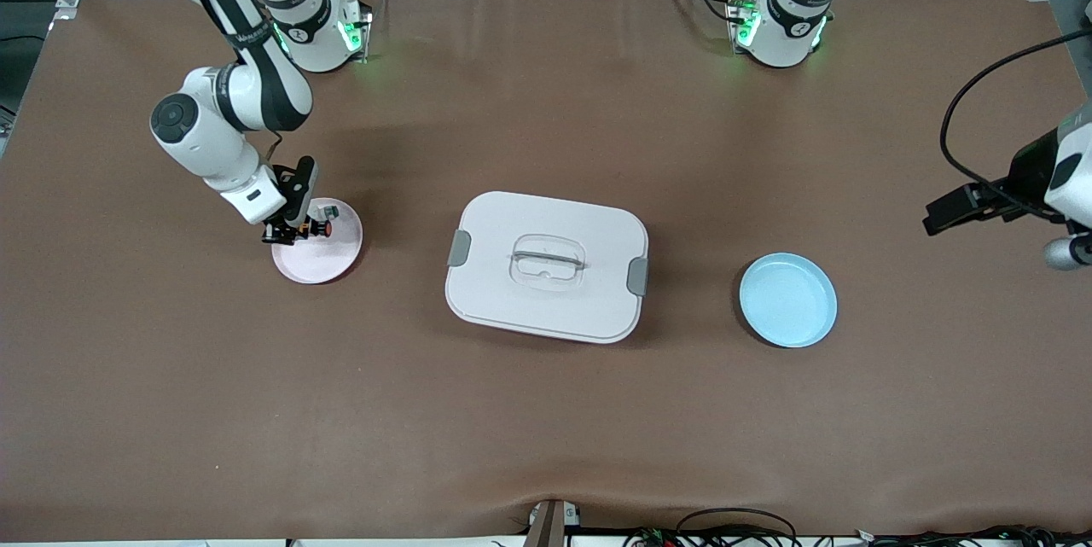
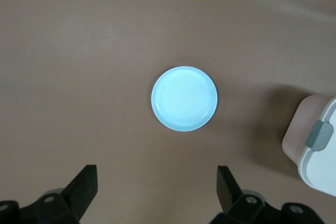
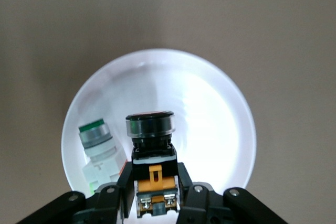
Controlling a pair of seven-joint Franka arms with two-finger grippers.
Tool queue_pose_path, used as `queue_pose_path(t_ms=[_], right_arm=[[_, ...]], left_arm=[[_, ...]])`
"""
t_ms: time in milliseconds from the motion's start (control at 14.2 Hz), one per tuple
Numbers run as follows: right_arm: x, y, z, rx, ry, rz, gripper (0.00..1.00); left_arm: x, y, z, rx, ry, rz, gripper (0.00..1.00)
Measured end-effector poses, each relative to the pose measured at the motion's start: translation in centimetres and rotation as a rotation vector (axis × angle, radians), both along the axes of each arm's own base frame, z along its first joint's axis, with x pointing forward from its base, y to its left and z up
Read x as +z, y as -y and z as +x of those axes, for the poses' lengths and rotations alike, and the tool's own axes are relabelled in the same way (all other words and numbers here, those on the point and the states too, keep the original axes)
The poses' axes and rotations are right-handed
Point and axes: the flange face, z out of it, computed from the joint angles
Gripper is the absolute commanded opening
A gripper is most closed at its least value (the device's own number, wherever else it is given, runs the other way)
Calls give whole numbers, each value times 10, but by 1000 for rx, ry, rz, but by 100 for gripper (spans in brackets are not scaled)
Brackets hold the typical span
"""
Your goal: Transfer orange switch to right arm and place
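Note:
The orange switch (image 1: 317, 228), with a black round cap and an orange body, is clamped between the fingers of my right gripper (image 1: 299, 229). The gripper holds it low over the pink plate (image 1: 324, 264), at the right arm's end of the table. In the right wrist view the switch (image 3: 152, 150) sits between the shut fingers of that gripper (image 3: 153, 179), over the plate (image 3: 210, 108). I cannot tell whether the switch touches the plate. My left gripper (image 1: 943, 217) is open and empty, up over the table at the left arm's end. Its open fingers show in the left wrist view (image 2: 155, 192).
A white-and-clear part with a green cap (image 1: 328, 211) lies on the pink plate beside the switch, also seen in the right wrist view (image 3: 100, 150). A white lidded container (image 1: 546, 265) stands mid-table. A blue plate (image 1: 787, 299) lies toward the left arm's end and shows in the left wrist view (image 2: 184, 98).

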Motion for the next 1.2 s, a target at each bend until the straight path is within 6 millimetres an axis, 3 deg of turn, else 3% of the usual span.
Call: queue_pose_path(t_ms=[212,636,1201], right_arm=[[-18,2,-2,5,-22,-2,0],[-20,-14,6,42,22,1,0],[-38,-19,20,72,41,0,0]], left_arm=[[13,4,-21,-37,0,32,100],[16,10,-68,-30,3,58,100],[10,12,-71,-30,-5,39,100]])
